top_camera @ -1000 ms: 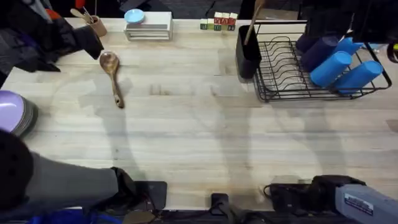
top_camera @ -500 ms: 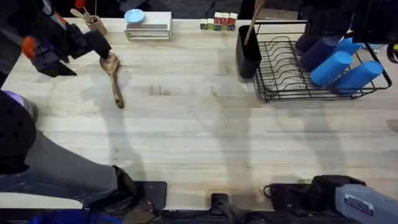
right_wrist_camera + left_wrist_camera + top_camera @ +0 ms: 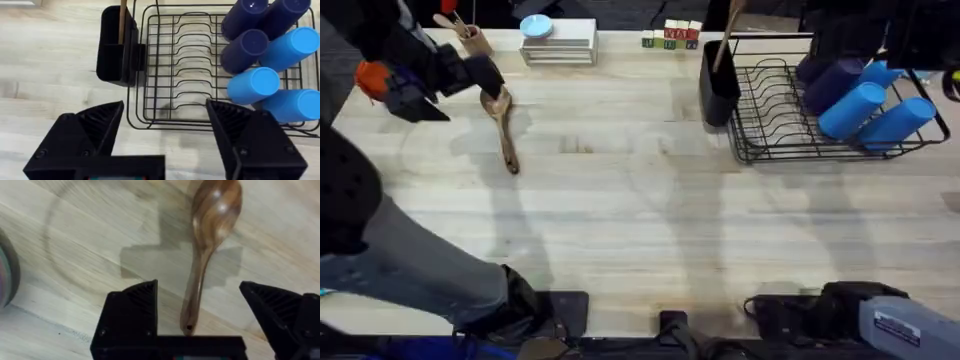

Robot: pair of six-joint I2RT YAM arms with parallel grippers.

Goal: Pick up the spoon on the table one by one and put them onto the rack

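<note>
1. The spoon (image 3: pixel 202 265) lies flat on the worktop (image 3: pixel 650 220), far-left, well apart from the rack (image 3: pixel 820 110).
2. Left gripper (image 3: pixel 200 312) hovers above the spoon, fingers spread.
3. Right gripper (image 3: pixel 165 127) faces the rack, fingers apart.
4. Closing near the handle's tip probably tilts the spoon.

Overhead looks down; left wrist shares its spoon (image 3: pixel 501 118), closer.

Spoon (image 3: pixel 501 118): brown wood, round shallow bowl, long slim handle; lies flat on the table (image 3: pixel 650 210), far left, bowl towards the far edge.
Rack (image 3: pixel 820 125): black wire, far right; black caddy on its left end, apparently holding another wooden handle upright.
</note>
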